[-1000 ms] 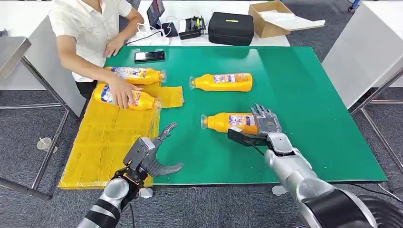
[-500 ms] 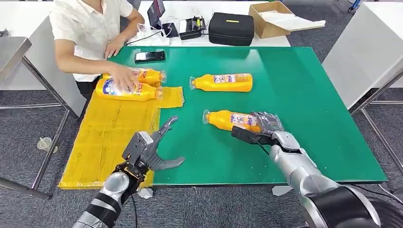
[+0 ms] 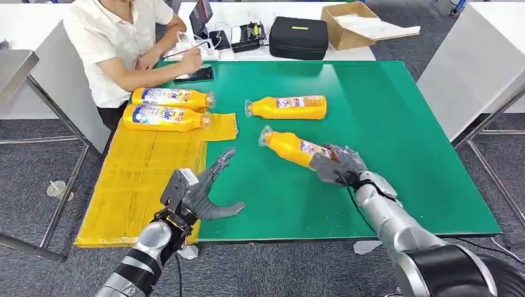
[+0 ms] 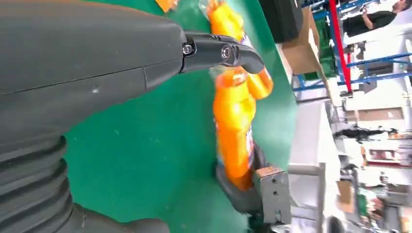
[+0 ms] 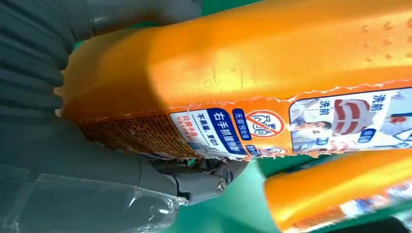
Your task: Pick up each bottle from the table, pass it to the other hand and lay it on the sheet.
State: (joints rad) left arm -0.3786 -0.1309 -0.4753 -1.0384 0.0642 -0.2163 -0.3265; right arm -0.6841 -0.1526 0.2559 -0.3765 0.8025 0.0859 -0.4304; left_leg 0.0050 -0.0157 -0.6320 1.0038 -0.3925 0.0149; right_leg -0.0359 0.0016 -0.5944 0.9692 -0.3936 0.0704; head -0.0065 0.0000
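So the right hand (image 3: 337, 166) has tilted its orange bottle (image 3: 291, 147) cap-end up off the green bench (image 3: 384, 111) since a second ago, and the person's hand left the two bottles (image 3: 164, 108) on the yellow sheet (image 3: 142, 173). Glossy plastic, printed label; fingers wrap its base and hide it. Left hand (image 3: 201, 192) hovers spread wide, holding nothing. Another bottle (image 3: 288, 106) lies farther back.
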